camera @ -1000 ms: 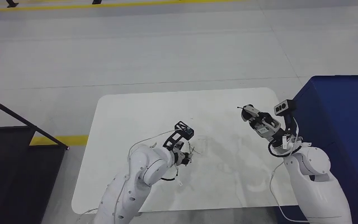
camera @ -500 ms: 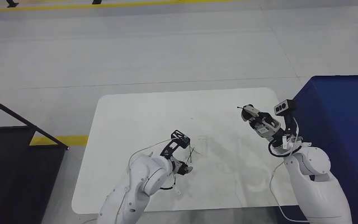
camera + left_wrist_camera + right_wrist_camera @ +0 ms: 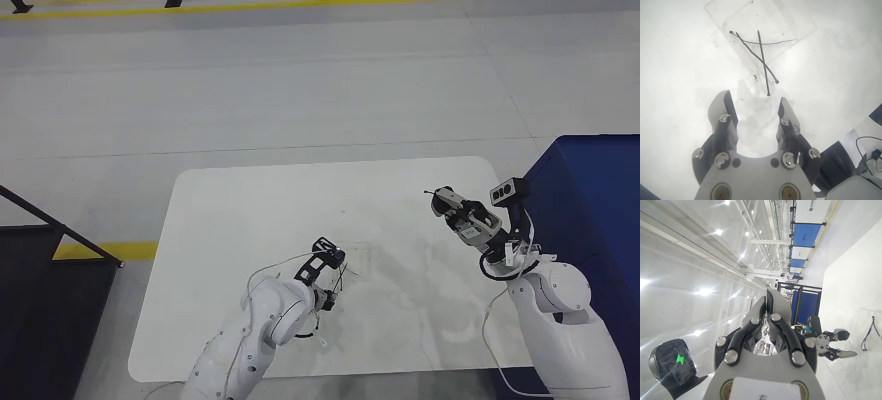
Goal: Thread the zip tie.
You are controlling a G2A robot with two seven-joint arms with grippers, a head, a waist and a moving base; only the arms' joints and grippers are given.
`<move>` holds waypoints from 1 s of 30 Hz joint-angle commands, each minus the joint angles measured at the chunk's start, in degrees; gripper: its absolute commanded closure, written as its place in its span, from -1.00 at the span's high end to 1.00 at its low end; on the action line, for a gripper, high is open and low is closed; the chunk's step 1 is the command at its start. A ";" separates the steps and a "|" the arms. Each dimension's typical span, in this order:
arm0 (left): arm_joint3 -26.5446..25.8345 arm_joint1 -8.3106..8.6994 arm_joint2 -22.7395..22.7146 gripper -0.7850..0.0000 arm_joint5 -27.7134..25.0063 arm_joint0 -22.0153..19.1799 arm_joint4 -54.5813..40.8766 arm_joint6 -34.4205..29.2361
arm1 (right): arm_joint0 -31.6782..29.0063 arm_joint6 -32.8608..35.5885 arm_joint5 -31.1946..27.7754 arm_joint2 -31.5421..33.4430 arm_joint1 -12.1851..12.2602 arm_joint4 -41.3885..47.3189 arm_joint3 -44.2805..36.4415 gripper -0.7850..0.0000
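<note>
Three black zip ties (image 3: 762, 55) lie crossed on a clear flat tray (image 3: 806, 20) on the white table (image 3: 230, 250). My left gripper (image 3: 755, 98) hovers open just short of the nearest zip tie head, with nothing between its fingers. In the top view the left gripper (image 3: 328, 290) is beside the zip ties (image 3: 341, 272) near the table's middle. My right gripper (image 3: 766, 300) is raised off the table at the right side, shut, pads pressed together. In the right wrist view the open left gripper (image 3: 850, 344) shows farther off, next to the zip ties (image 3: 869, 332).
A blue cabinet (image 3: 590, 200) stands against the table's right edge, close behind the right arm. White cables (image 3: 275, 262) loop off the left arm. The table's far and left parts are bare white surface.
The left arm has shifted right and lowered its wrist toward the zip ties. The right arm has kept still.
</note>
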 commanded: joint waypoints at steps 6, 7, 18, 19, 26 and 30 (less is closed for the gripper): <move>2.48 -0.54 1.33 -0.25 1.06 -1.66 -1.24 -1.25 | 0.00 0.00 0.00 0.00 0.00 0.00 0.00 -1.00; 2.62 -0.62 1.52 -0.22 0.81 -1.84 -1.90 -1.33 | 0.00 0.00 0.00 0.00 0.00 0.00 0.00 -1.00; 5.74 -1.26 2.85 -0.29 1.48 -3.95 -3.44 -0.62 | 0.00 0.00 0.00 0.00 0.00 0.00 0.00 -1.00; 5.97 -1.32 3.04 -0.36 1.68 -4.19 -3.25 -0.71 | 0.00 0.00 0.00 0.00 0.00 0.00 0.00 -1.00; 7.12 -1.60 3.49 -0.47 2.16 -4.90 -3.92 -1.09 | 0.00 0.00 0.00 0.00 0.00 0.00 0.00 -1.00; 7.39 -1.72 3.78 -0.55 2.08 -5.12 -4.22 -1.11 | 0.00 0.00 0.00 0.00 0.00 0.00 0.00 -1.00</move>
